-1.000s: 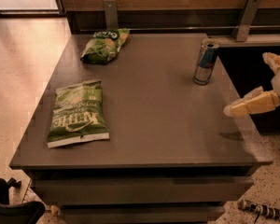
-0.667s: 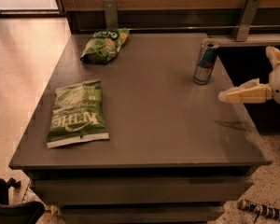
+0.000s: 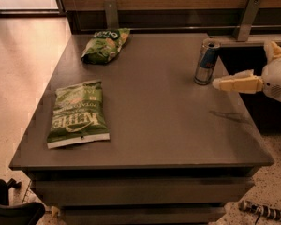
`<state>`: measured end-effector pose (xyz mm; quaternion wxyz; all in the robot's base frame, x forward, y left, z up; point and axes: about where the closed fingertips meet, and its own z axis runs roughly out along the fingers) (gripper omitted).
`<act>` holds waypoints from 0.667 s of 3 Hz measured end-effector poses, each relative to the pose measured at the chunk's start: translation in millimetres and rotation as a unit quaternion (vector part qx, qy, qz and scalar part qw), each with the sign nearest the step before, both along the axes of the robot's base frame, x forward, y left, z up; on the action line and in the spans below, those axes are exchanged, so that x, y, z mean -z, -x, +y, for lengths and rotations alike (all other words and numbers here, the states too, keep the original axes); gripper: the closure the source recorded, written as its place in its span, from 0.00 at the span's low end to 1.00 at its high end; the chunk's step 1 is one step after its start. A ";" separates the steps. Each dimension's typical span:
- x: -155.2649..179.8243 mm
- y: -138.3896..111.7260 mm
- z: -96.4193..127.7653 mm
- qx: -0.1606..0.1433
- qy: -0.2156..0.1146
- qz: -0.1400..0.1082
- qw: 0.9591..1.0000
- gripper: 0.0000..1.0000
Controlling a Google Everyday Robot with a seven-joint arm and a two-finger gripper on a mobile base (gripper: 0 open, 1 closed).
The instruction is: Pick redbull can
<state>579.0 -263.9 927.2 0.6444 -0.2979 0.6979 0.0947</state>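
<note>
- Over the last second the gripper (image 3: 243, 81) has slid in from the right edge of the table (image 3: 168, 130), moving left and slightly toward the back. Its cream tip now sits just beside the upper half of the redbull can (image 3: 206, 62); I see no contact.
- I cannot tell whether the gripper is open or closed from this angle. It holds nothing.
- The redbull can has not shifted. It stands upright near the table's back right corner, well apart from both bags.
- My read: the approach is nearly finished and the grasp not begun. The tip looks level with the can's side rather than around it, so I would want it centred on the can before closing.
- Risk: a tall, slim can will tip if nudged high from the side.
- Containers: the can's silver top faces up; I cannot tell whether it is opened or full.
- The near chip bag (image 3: 77, 114) lies flat at the left and the far chip bag (image 3: 104, 45) sits crumpled at the back. The contents of both are hidden and neither has moved.
</note>
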 end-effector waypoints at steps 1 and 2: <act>21.2 -27.7 7.4 -0.009 -0.044 0.010 0.999 0.00; 40.2 -52.7 12.8 -0.018 -0.092 0.014 0.996 0.00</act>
